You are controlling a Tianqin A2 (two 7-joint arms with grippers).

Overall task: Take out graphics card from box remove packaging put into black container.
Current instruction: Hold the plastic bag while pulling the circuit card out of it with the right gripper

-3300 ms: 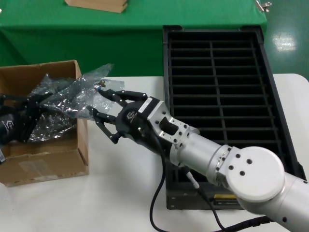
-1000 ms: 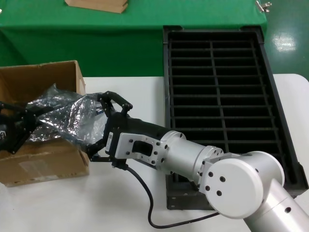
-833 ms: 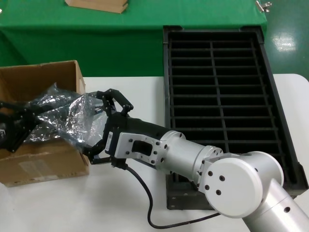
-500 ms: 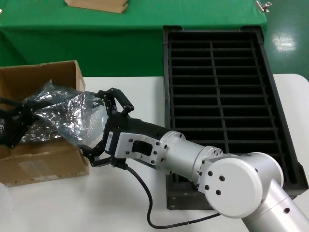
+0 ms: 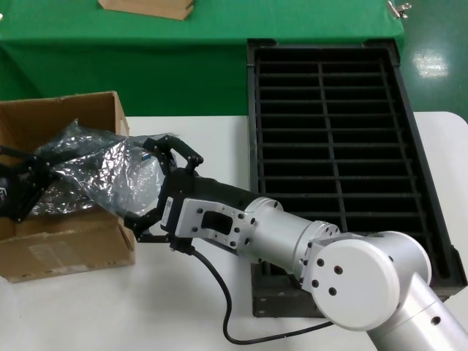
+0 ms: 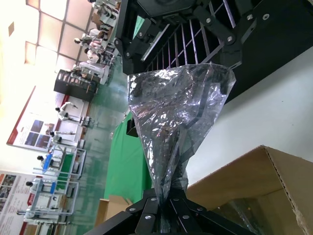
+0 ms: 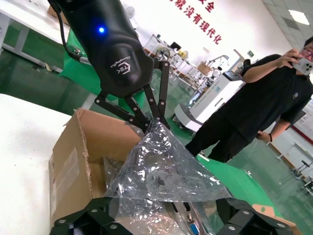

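The crinkled translucent packaging (image 5: 102,172) is stretched in the air over the near corner of the brown box (image 5: 66,241). My left gripper (image 5: 36,170) is over the box, shut on the bag's gathered end (image 6: 168,198). My right gripper (image 5: 139,179) is open, with one finger (image 5: 175,142) on each side of the bag's wide mouth (image 7: 166,171). Inside that mouth lies the graphics card's silver bracket with a blue port (image 7: 193,226). The black container (image 5: 322,45) stands at the right with bare slots.
A flat tan board (image 5: 146,7) lies on the green cloth (image 5: 183,66) at the back. Darker crinkled bags (image 5: 62,201) lie in the box. My right arm's cable (image 5: 223,307) loops over the white table (image 5: 110,307). A person (image 7: 254,98) stands beyond the box.
My right gripper has turned a little and shifted toward the box corner, its fingers now straddling the bag's mouth. My left gripper still holds the bag's end, pulling the bag taut.
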